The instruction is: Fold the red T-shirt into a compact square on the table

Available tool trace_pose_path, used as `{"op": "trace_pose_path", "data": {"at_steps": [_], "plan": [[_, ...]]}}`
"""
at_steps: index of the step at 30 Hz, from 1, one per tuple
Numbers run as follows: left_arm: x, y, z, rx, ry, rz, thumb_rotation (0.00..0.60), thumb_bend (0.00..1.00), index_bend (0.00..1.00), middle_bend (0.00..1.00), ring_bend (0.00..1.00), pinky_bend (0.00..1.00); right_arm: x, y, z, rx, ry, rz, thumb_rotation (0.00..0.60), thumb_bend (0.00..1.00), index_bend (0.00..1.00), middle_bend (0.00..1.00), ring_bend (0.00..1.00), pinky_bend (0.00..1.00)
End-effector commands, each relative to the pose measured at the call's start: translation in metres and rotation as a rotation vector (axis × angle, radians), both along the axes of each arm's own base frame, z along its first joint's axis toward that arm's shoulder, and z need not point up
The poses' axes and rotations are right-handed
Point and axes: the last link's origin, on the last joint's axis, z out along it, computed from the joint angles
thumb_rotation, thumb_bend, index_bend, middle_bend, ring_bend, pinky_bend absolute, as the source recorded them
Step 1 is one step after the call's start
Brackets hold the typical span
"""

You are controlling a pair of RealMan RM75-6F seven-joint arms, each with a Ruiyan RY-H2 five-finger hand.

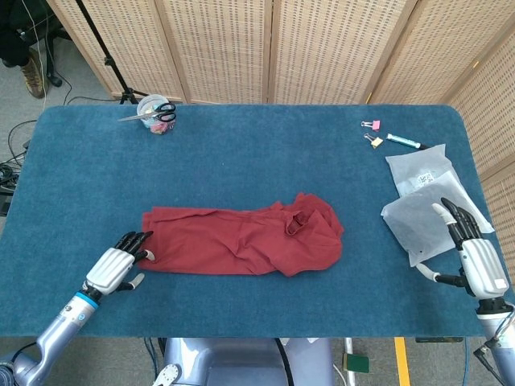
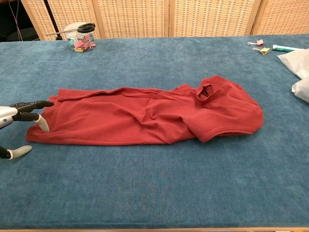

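— Which step am I on?

— The approach to the grab, I judge. My left hand sits at the left end of the shirt, fingers spread and reaching over the hem, thumb apart below; nothing is pinched yet. My right hand hovers well apart, beside the plastic bags, fingers apart, holding nothing.

— And next?

— I'd pinch that hem end and carry it across toward the collar, which probably needs the right hand brought in to pin the other end.

— How does the shirt look?

— It lies mid-counter as a long band running left to right, already narrowed, with creases and the collar end bunched into a rounded lump on the right. Not a square yet.
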Motion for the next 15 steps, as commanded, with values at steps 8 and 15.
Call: {"op": "trace_pose_path", "data": {"at_steps": [8, 15], "plan": [[-0.0006, 0.0034, -0.001, 0.011, 0.004, 0.009, 0.6, 0.42, 0.43, 0.0, 0.0, 0.0, 0.0003, 0.0003, -0.0001, 0.005, -0.005, 0.002, 0.6, 0.0, 0.0, 0.0, 0.0, 0.0], [-0.0024, 0.0059, -0.0038, 0.018, 0.002, 0.019, 0.6, 0.45, 0.51, 0.0, 0.0, 0.0, 0.0004, 0.0005, -0.0003, 0.009, -0.011, 0.002, 0.6, 0.0, 0.0, 0.0, 0.0, 0.0]]}}
